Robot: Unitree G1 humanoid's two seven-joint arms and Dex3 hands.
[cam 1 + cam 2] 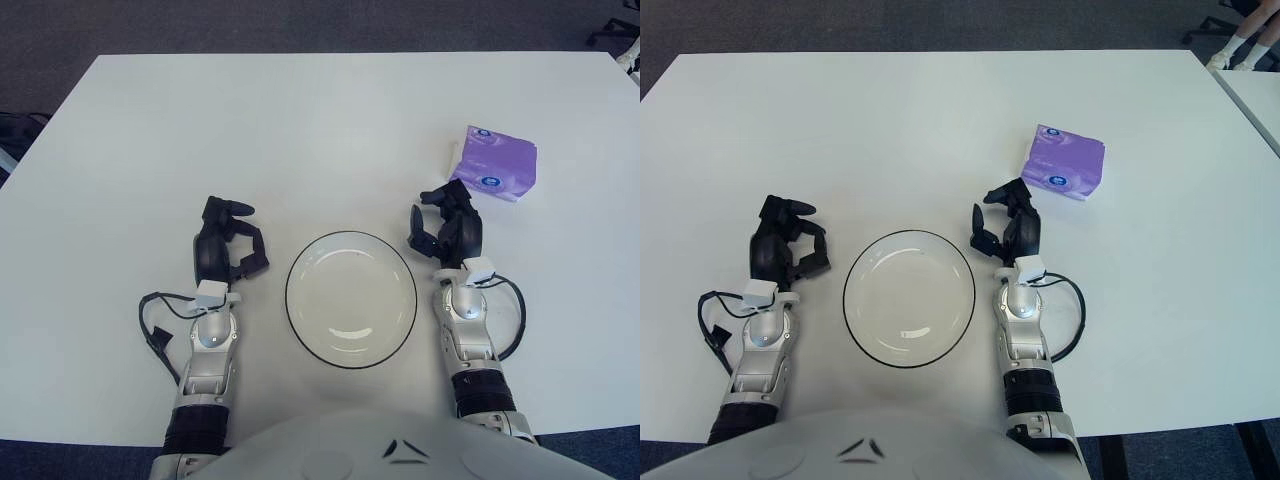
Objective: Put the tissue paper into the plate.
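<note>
The plate point(351, 299) sat bare on the counter point(300, 130), nothing in it. The tissue paper point(493, 163) lay just beyond the right hand point(447, 228); it and the left hand point(226, 247) were loosely open, gripping nothing.

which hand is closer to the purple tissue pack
The right hand: it rests on the table just short of the purple tissue pack. The left hand lies to the left of the plate.
</note>
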